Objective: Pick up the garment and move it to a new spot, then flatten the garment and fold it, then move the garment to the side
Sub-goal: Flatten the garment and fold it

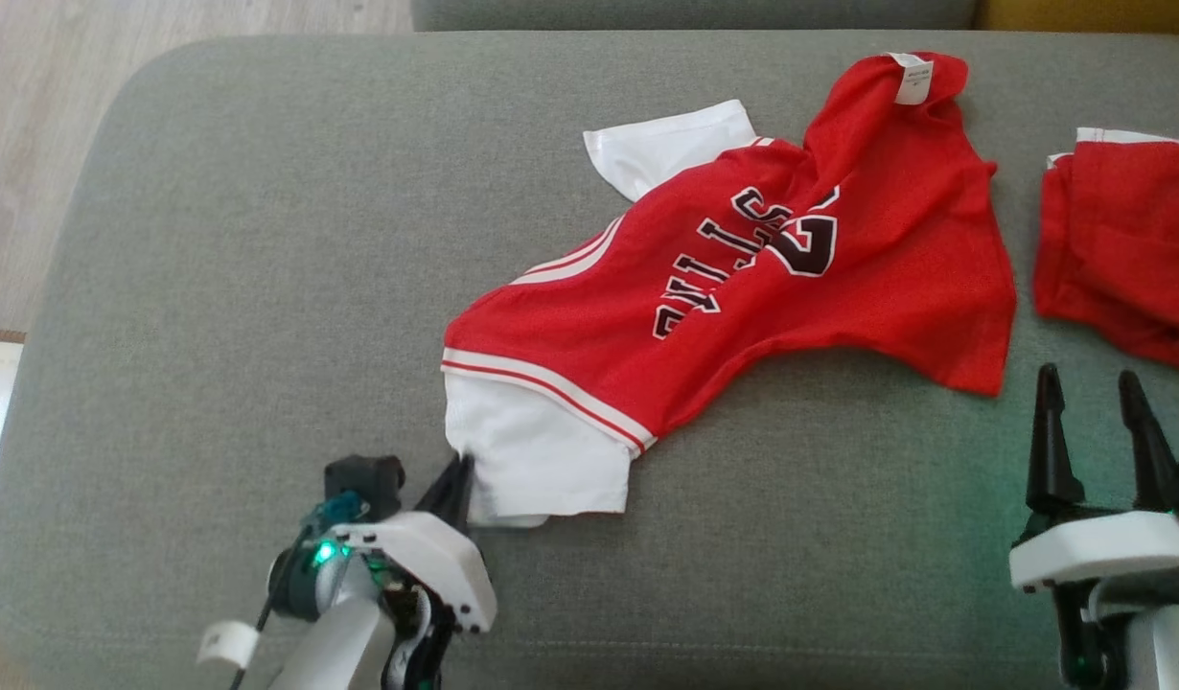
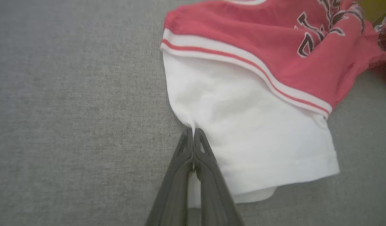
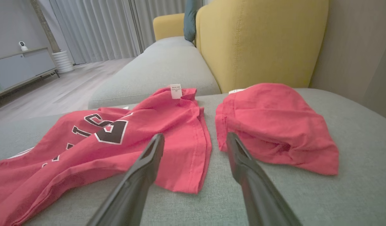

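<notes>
Across a broad grey sofa cushion [image 1: 264,240], with pale wooden floor [image 1: 34,115] past its left edge and a yellow armchair [image 3: 259,40] behind. Near the middle, spread crooked and rumpled: the garment [image 1: 743,287], red with dark lettering, its white sleeve [image 1: 542,460] pointing toward the robot.

Pinched at that sleeve's side edge by the left gripper [image 1: 460,470], jaws shut tight on a small tuck of white cloth, fabric puckered at the tips. Likely chosen as a low, reachable corner for lifting and dragging.

At the lower right, the right gripper [image 1: 1088,379], jaws wide, holding nothing, poised just short of the red hem [image 1: 973,374]. Probably placed to take the opposite corner.

Just beside the garment on the right, parted from it by a narrow strip of cushion: a second red garment [image 1: 1126,249], so little room that way. Plenty of bare cushion to the left and front left. Worth minding farther left: the rounded cushion edge and the drop to the floor.
</notes>
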Robot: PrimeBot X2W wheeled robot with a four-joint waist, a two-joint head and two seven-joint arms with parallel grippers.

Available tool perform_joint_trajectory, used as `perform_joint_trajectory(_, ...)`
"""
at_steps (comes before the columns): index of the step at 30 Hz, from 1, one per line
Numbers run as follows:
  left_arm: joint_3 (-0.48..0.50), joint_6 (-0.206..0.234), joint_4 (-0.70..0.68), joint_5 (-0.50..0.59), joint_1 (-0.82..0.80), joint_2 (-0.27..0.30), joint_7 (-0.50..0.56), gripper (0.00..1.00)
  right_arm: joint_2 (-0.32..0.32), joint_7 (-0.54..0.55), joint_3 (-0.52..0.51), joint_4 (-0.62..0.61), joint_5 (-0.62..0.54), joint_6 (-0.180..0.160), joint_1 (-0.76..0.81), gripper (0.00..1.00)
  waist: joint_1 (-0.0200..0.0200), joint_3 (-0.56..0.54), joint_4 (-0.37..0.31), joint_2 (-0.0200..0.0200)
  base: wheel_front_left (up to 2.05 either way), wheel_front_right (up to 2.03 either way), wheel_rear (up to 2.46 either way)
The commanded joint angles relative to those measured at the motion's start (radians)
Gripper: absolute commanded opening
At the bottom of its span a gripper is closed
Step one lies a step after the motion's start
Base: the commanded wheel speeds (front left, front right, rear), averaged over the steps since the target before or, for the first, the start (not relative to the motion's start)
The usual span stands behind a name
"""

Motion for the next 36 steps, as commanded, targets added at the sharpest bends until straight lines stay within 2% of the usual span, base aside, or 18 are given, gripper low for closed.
perform_joint_trajectory(1,0.048,0.006,-0.053,-0.006,-0.035,0.004,-0.052,0.0,-0.006,0.01,0.013,-0.012,0.01,0.004,-0.048,1.0,0.0,-0.002,0.007,0.0,0.0,0.0,0.0)
perform_joint_trajectory(6,0.103,0.025,-0.151,-0.005,-0.058,0.003,-0.145,0.0,-0.006,0.039,0.001,0.063,0.041,0.004,-0.077,1.0,0.0,0.003,0.022,0.0,0.0,0.0,0.0)
perform_joint_trajectory(11,0.138,0.03,-0.241,0.017,-0.054,0.003,-0.158,0.0,-0.006,0.07,-0.006,0.147,0.057,0.004,-0.115,1.0,0.0,0.008,0.032,0.0,0.0,0.0,0.0)
perform_joint_trajectory(17,0.189,0.025,-0.379,0.054,-0.017,0.001,-0.159,0.0,-0.006,0.106,-0.057,0.311,0.086,0.004,-0.208,1.0,0.0,0.023,0.048,0.0,0.0,0.0,0.0)
perform_joint_trajectory(26,0.178,0.017,-0.402,0.061,0.007,0.0,-0.16,0.0,-0.006,0.078,-0.042,0.483,0.11,0.004,-0.292,1.0,0.0,0.036,0.068,0.0,0.0,0.0,0.0)
perform_joint_trajectory(30,0.176,0.022,-0.401,0.052,0.006,0.0,-0.16,0.0,-0.006,0.081,0.0,0.523,0.115,0.004,-0.313,1.0,0.0,0.041,0.069,0.0,0.0,0.0,0.0)
perform_joint_trajectory(31,0.175,0.024,-0.4,0.052,0.006,0.0,-0.16,0.0,-0.006,0.083,0.009,0.53,0.116,0.004,-0.316,0.71,0.0,0.04,0.068,0.0,0.0,0.0,0.0)
perform_joint_trajectory(32,0.174,0.024,-0.399,0.051,0.006,0.0,-0.16,0.0,-0.006,0.083,0.014,0.535,0.116,0.004,-0.318,0.19,0.0,0.039,0.067,0.0,0.0,0.0,0.0)
perform_joint_trajectory(33,0.173,0.025,-0.397,0.051,0.007,0.0,-0.16,0.0,-0.006,0.082,0.018,0.538,0.115,0.004,-0.321,0.0,0.0,0.037,0.066,0.0,0.0,0.0,0.0)
perform_joint_trajectory(36,0.175,0.027,-0.392,0.049,0.007,0.0,-0.16,0.0,-0.006,0.072,0.04,0.521,0.127,0.004,-0.328,0.0,0.0,0.027,0.062,0.0,0.0,0.0,0.0)
